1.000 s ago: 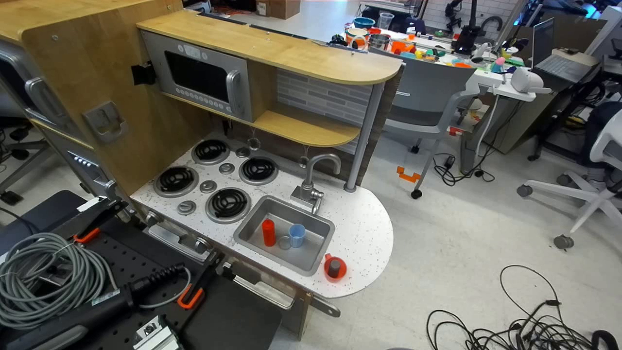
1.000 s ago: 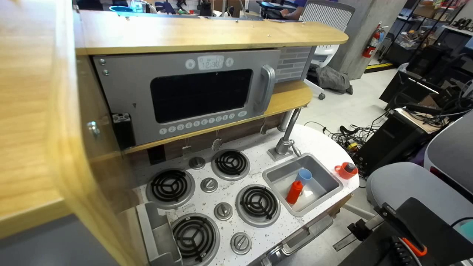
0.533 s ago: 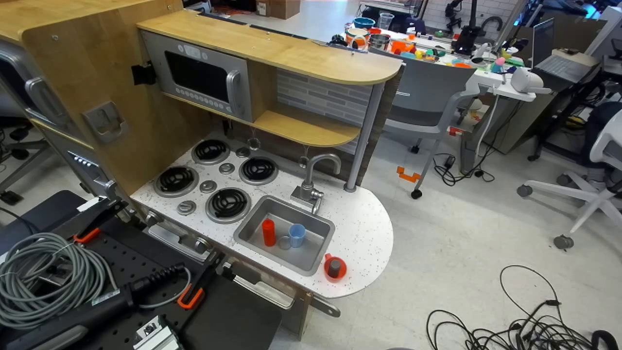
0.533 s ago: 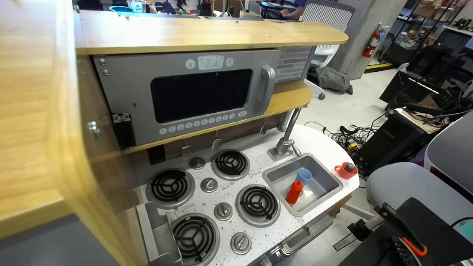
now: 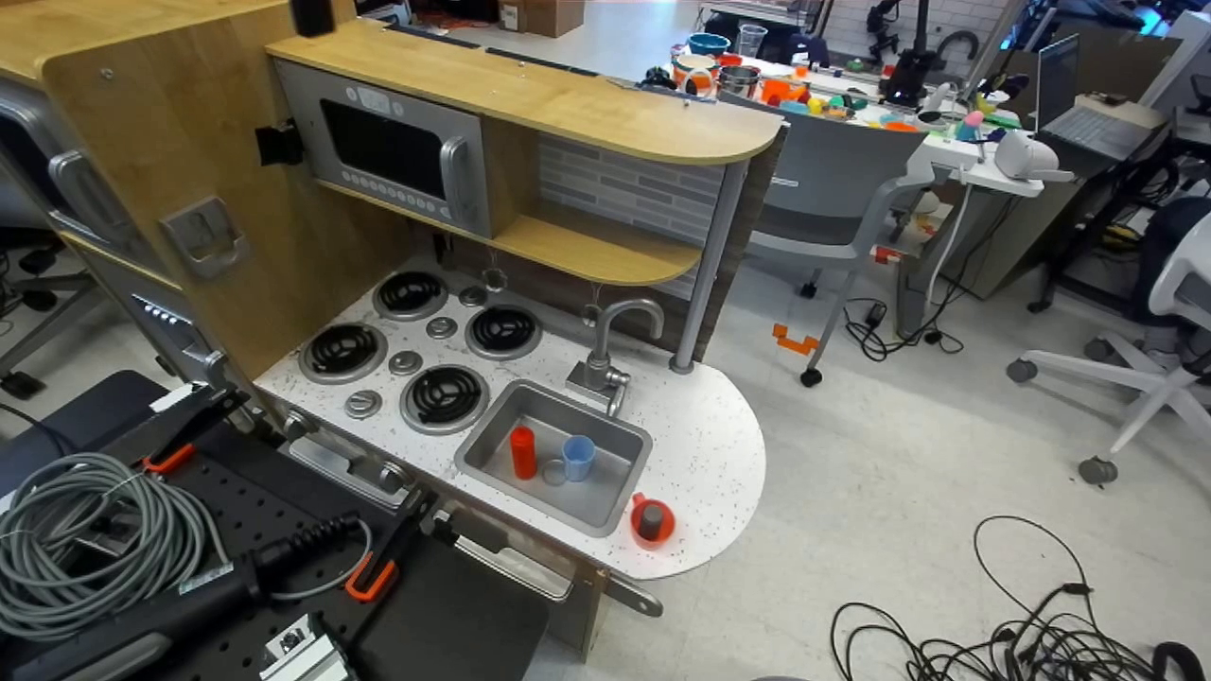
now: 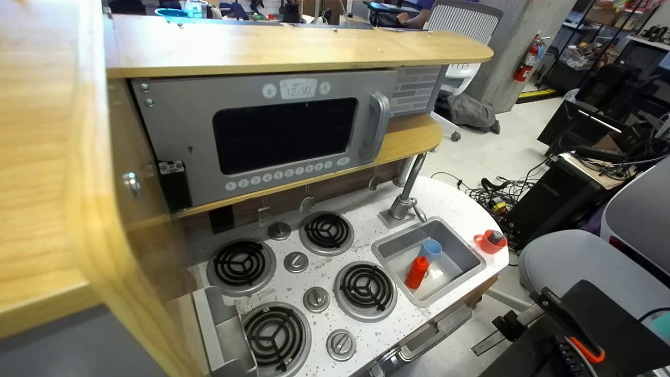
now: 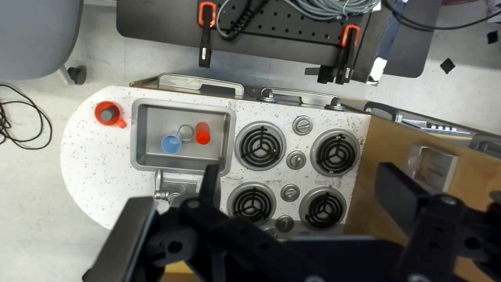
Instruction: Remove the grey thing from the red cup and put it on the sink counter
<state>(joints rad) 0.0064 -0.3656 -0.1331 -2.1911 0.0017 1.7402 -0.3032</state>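
The red cup (image 5: pixel 647 543) stands upright near the rounded end of the white sink counter (image 5: pixel 708 445), beside the sink basin. The grey thing (image 5: pixel 651 519) stands inside it, its top sticking up. Both also show in an exterior view, the red cup (image 6: pixel 488 245) with the grey thing (image 6: pixel 495 237) leaning in it. In the wrist view the red cup (image 7: pixel 102 105) and the grey thing (image 7: pixel 107 114) are at upper left, far from my jaws. My gripper (image 7: pixel 299 176) is open and empty, high above the burners. A dark tip, probably my gripper's, shows at an exterior view's top edge (image 5: pixel 311 15).
The metal sink basin (image 5: pixel 615 515) holds a red bottle (image 5: pixel 523 454) and a blue cup (image 5: pixel 578 460). A faucet (image 5: pixel 598 364) rises behind it. The wooden upper shelf (image 5: pixel 568 99), the microwave (image 5: pixel 383 142) and a grey post (image 5: pixel 710 265) stand over the counter's back. A wooden side panel (image 5: pixel 189 123) borders the burners.
A dark tip, probably my gripper's, has come into an exterior view at the top edge above the wooden panel. The red cup and the grey thing have not moved.
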